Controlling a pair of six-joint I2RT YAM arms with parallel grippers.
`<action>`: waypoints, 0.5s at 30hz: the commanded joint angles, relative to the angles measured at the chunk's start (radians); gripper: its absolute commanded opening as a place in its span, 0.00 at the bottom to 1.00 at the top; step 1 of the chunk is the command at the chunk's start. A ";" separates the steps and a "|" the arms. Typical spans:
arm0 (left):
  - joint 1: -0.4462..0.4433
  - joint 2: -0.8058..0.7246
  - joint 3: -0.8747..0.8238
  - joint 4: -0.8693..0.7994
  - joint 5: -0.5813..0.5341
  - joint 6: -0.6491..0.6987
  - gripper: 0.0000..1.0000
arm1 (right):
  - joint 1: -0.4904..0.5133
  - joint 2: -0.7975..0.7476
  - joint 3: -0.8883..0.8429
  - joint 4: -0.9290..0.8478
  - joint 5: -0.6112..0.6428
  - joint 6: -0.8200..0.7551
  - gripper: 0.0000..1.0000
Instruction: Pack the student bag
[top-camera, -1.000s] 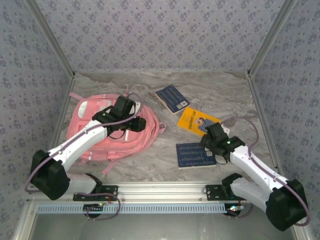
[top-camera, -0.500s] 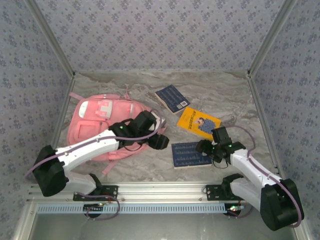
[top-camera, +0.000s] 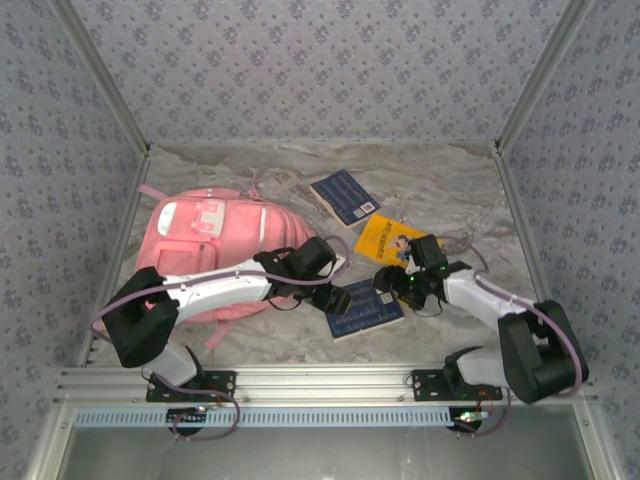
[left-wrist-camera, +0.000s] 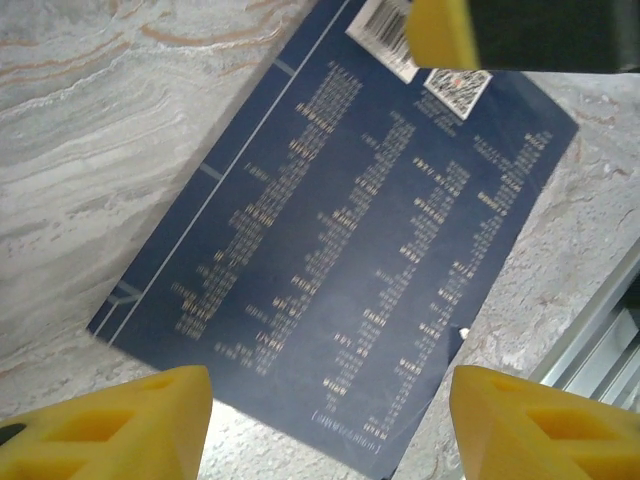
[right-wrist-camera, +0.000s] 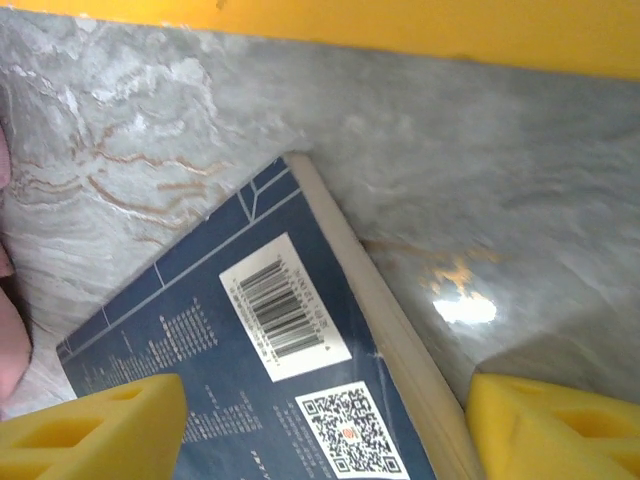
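One student bag (top-camera: 212, 245), pink, lies flat at the left of the worktop (top-camera: 450, 185). There are three books: a far blue book (top-camera: 345, 197), a yellow book (top-camera: 392, 240) right of centre, and a near blue book (top-camera: 366, 312) toward the front edge. There are two hands. The left hand (top-camera: 338, 298) hangs over the near blue book's left end, its fingers (left-wrist-camera: 110, 425) spread wide and holding nothing. The right hand (top-camera: 395, 285) sits at that book's barcode corner, equally wide and gripping nothing. I cannot tell whether either touches the cover.
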 joint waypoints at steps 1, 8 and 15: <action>-0.001 -0.001 -0.005 0.029 0.009 -0.008 0.64 | 0.024 0.041 0.094 0.182 -0.057 -0.032 0.75; 0.016 0.024 0.010 0.023 -0.024 0.001 0.63 | 0.121 -0.166 0.144 -0.209 0.291 -0.024 0.75; 0.018 0.113 0.073 0.022 -0.048 0.006 0.63 | 0.179 -0.480 -0.061 -0.306 0.210 0.149 0.72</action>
